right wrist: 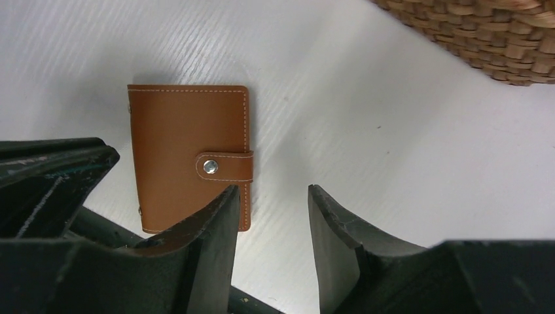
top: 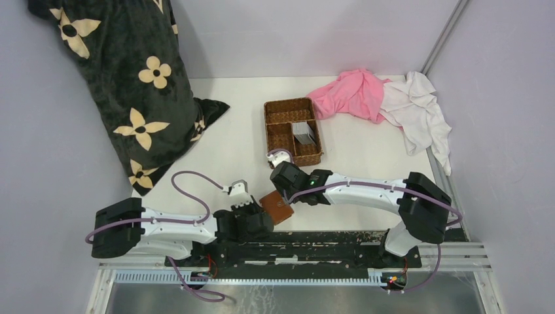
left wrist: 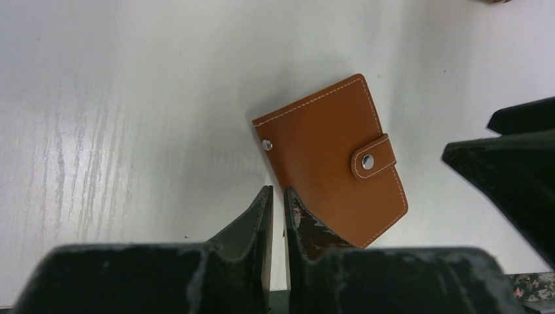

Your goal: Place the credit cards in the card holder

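Wicker basket (top: pixel 266 127), ahead of the right gripper (right wrist: pixel 273 191): a stack of grey credit cards (top: pixel 304 133) stands in a compartment, not yet fetched. Your right gripper is released and empty. The left gripper (left wrist: pixel 277 193) is nearly clenched, with nothing between its fingers. The card holder (right wrist: pixel 186 144) lies flat between the two grippers, just outside the right jaws and ahead of the left fingertips. Its snap tab (right wrist: pixel 226 166) is fastened. Hazards: closing either gripper here may shove the holder across the smooth table instead of catching it. The grippers sit near enough to collide. With the tab fastened, no card can enter.
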You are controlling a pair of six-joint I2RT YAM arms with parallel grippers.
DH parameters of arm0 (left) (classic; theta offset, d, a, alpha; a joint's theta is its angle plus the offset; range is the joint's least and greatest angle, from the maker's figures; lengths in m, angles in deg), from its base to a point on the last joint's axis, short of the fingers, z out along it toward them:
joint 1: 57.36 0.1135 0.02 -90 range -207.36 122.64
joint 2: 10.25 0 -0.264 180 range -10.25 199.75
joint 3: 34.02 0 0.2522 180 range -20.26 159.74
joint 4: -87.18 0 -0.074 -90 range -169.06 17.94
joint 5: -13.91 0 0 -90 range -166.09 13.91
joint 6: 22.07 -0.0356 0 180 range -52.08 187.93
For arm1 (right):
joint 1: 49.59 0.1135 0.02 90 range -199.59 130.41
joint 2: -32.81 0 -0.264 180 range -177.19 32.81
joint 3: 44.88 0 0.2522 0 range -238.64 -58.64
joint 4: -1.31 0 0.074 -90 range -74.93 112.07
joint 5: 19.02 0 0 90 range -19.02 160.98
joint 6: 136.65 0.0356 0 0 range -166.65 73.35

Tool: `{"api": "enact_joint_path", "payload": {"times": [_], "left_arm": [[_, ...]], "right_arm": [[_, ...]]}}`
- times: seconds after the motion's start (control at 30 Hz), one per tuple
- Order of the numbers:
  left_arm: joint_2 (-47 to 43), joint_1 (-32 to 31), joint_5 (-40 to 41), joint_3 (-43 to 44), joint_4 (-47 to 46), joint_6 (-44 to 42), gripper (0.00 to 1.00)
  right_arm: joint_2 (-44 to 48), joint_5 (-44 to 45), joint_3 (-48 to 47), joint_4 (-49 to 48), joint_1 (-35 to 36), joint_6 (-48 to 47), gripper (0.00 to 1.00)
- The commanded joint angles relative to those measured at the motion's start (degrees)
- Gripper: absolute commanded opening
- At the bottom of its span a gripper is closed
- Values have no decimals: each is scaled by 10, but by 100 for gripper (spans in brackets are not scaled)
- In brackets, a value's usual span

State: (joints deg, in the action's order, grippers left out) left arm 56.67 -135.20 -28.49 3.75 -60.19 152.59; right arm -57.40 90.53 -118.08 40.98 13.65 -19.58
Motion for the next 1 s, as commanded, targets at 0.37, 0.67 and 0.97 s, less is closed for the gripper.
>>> {"api": "enact_joint_path", "payload": {"times": [0.37, 0.67, 0.97], "left_arm": [[-61, -4, 41, -81, -102, 52, 21], [-72, -5, 47, -99, -134, 48, 28], [-49, -5, 50, -96, -156, 43, 34]], "right_arm": [[-74, 6, -63, -20, 40, -12, 51], [-111, 7, -87, -13, 53, -14, 52], [-136, 36, -95, 1, 66, -16, 53]]}}
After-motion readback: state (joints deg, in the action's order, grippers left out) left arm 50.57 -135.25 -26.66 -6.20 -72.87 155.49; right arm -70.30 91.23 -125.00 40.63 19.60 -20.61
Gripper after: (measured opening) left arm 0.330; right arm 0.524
